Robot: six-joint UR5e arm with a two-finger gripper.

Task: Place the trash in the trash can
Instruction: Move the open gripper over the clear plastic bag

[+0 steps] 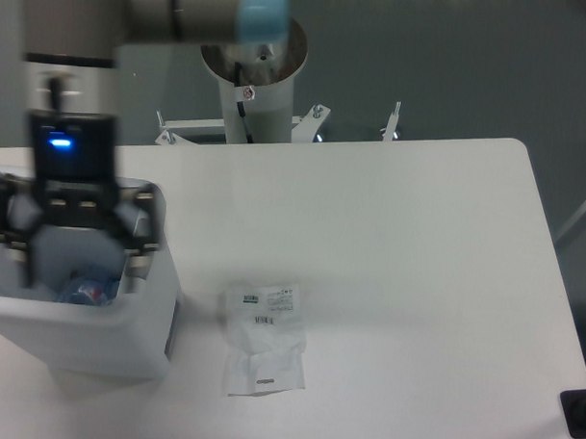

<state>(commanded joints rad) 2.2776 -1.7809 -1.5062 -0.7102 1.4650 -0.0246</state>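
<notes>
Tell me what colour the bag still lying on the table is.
Clear-white, crinkled, with small barcode stickers: the plastic bag on the table, in the fixed camera view.

White table (398,233) bears trash can (125,339) and plastic bag (263,339).

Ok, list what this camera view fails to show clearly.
- Bottle: lies inside the trash can; mostly hidden by the bin wall and the gripper.
- Gripper: motion-blurred; fingertips indistinct.
- Trash can's left side: cut off by the frame edge.
- Plastic bag: sticker print too small to read.
</notes>
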